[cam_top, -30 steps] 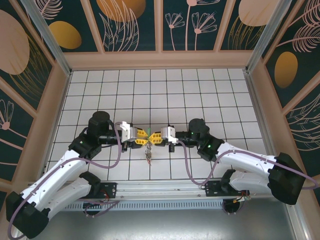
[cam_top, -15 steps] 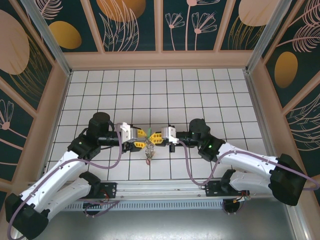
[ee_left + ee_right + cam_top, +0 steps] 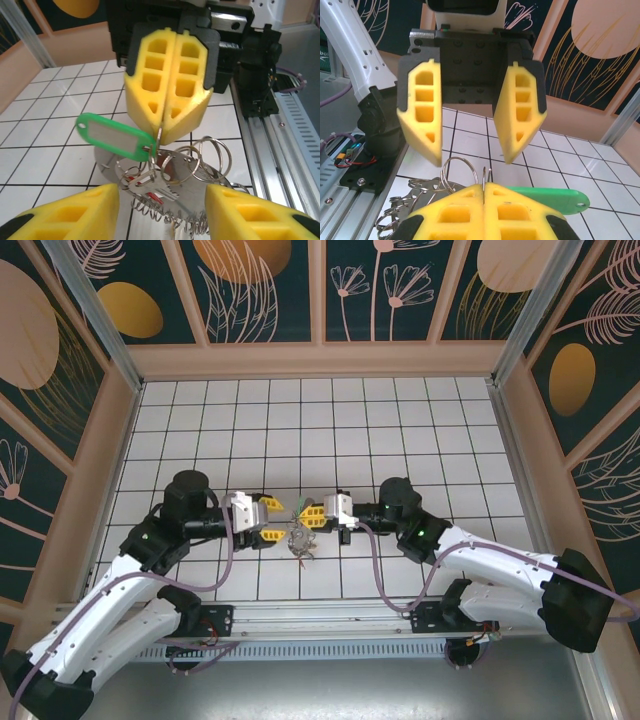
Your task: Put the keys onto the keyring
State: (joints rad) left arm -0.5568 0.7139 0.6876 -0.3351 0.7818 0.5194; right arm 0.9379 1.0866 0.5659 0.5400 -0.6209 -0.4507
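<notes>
Two yellow grippers: right gripper (image 3: 161, 136) pinches wire ring (image 3: 158, 139) of shiny keys (image 3: 152, 186), left gripper (image 3: 471, 159) gapes empty.

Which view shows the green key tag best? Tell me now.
Left wrist: the green tag is whole and close, its label window facing the camera. Right wrist catches a green sliver of it low in the frame. From the top external it is too small to tell.

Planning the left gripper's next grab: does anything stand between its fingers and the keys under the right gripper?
Nothing visible does. The left gripper is open and the keys are right in front of its gap. The right gripper, shut on a thin metal ring, sits above them; the green tag juts to one side.
</notes>
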